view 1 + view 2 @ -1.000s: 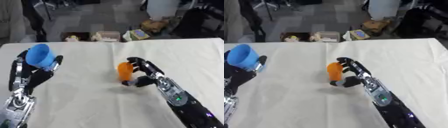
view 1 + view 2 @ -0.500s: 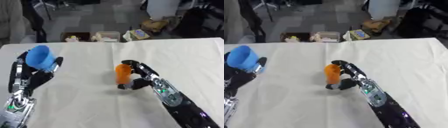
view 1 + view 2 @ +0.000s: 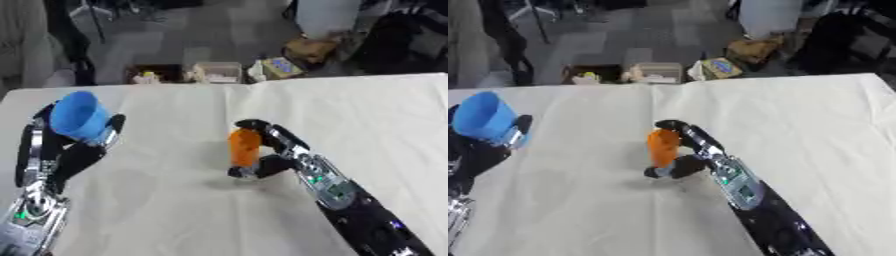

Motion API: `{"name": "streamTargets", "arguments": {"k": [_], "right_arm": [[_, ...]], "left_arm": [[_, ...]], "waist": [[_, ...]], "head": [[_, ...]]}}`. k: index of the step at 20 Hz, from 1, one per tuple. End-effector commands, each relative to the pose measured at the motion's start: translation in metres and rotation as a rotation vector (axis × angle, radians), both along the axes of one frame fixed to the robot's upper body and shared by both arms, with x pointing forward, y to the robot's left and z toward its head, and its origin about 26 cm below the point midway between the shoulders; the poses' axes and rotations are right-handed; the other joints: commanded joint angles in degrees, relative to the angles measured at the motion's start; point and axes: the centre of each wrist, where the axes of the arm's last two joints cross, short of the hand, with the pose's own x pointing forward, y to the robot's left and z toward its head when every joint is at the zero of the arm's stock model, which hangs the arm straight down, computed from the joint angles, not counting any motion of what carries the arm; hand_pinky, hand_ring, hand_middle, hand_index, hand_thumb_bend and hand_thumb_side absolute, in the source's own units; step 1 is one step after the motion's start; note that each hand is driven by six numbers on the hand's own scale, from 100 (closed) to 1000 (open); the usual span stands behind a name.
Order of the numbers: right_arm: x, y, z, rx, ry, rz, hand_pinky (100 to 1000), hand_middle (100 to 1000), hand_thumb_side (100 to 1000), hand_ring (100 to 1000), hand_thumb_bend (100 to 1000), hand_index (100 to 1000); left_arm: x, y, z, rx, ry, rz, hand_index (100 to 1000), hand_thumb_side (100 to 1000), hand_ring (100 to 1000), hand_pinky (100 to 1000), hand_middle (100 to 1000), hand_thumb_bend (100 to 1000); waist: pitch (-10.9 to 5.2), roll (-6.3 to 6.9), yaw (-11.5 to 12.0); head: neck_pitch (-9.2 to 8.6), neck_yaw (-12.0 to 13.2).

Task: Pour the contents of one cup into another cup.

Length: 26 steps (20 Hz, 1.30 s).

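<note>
Boxes (image 3: 216,72) beyond table (image 3: 385,110) (cloth-covered), nothing between cups

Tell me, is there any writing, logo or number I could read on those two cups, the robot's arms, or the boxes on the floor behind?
None can be read.
blue cup: plain.
orange cup: plain.
right hand: only small green lights behind it.
boxes on the floor: coloured print, too blurred to read.

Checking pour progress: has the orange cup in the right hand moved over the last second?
Yes. The orange cup, held in the right hand, has shifted left toward the blue cup, judged against the cloth-covered table's far edge.
</note>
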Motion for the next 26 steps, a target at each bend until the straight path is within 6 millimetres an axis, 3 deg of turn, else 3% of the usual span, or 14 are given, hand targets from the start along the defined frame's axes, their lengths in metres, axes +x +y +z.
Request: {"name": "streamTargets", "arguments": {"k": [1, 6, 13, 22, 26], "right_arm": [[0.005, 0.002, 0.012, -0.002, -0.035, -0.010, 670, 721, 100, 731, 713, 876], [0.007, 0.003, 0.006, 0.003, -0.019, -0.029, 634, 681, 100, 683, 673, 847], [0.008, 0.004, -0.001, 0.009, -0.006, -0.061, 509, 584, 100, 570, 618, 786], [0.008, 0.004, 0.000, 0.053, -0.016, -0.107, 241, 434, 100, 373, 390, 645], [0.008, 0.002, 0.009, 0.094, -0.043, -0.131, 221, 418, 100, 356, 317, 630]], "left_arm": [[-0.001, -0.001, 0.012, 0.004, -0.037, -0.015, 470, 100, 266, 114, 206, 548], [-0.001, -0.003, 0.012, 0.000, -0.038, -0.021, 470, 100, 266, 116, 200, 545], [-0.001, -0.005, 0.012, -0.005, -0.036, -0.027, 466, 100, 266, 118, 196, 537], [-0.001, -0.005, 0.012, -0.011, -0.035, -0.022, 465, 100, 266, 120, 195, 528], [-0.002, -0.003, 0.012, -0.012, -0.042, -0.014, 465, 100, 264, 117, 194, 527]], "waist": [[-0.75, 0.05, 0.1], [-0.61, 0.22, 0.3], [-0.43, 0.46, 0.8], [-0.36, 0.76, 1.1], [-0.46, 0.46, 0.8]], "head": [[-0.57, -0.3], [-0.72, -0.5], [-0.92, -0.7], [-1.29, -1.2], [-1.52, -1.3]]}}
